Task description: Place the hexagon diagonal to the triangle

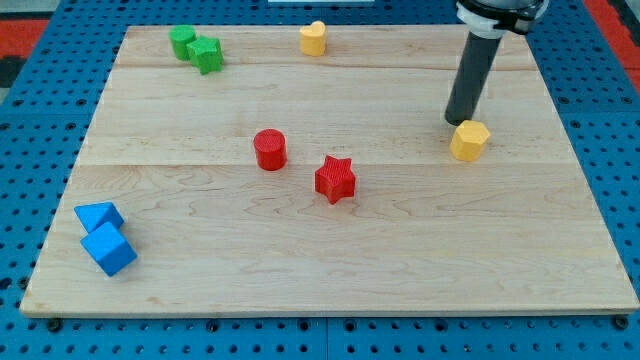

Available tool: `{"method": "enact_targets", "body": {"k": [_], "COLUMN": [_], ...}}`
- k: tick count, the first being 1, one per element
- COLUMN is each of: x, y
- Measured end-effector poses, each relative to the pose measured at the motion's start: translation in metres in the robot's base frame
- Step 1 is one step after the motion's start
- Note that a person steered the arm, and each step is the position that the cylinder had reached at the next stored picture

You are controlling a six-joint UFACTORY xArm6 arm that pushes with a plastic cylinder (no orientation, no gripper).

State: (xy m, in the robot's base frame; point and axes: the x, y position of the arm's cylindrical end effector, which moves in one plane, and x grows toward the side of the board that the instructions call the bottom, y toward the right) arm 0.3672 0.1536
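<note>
Board centre blocked by red cylinder [269, 149] & red star [335, 179], near each other w/ a gap between. Two green blocks [196, 48] touching at top-left corner; two blue blocks [104, 238] touching at bottom-left corner. Bottom edge, bottom-right corner open.

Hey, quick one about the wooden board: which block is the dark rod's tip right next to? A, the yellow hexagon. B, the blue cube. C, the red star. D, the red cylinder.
A. My tip sits just at the upper-left edge of the yellow hexagon block near the view's right, while the red star block, red cylinder block and blue cube block lie well off to the left.
</note>
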Motion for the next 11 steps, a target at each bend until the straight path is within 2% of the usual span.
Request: {"method": "enact_targets", "body": {"k": [1, 2, 4, 6, 7, 8, 9, 11], "x": [-0.025, -0.079, -0.174, -0.158, -0.126, -0.156, -0.158, -0.069], "y": [-0.05, -0.096, -0.104, -0.175, -0.172, -0.179, -0.222, -0.146]}}
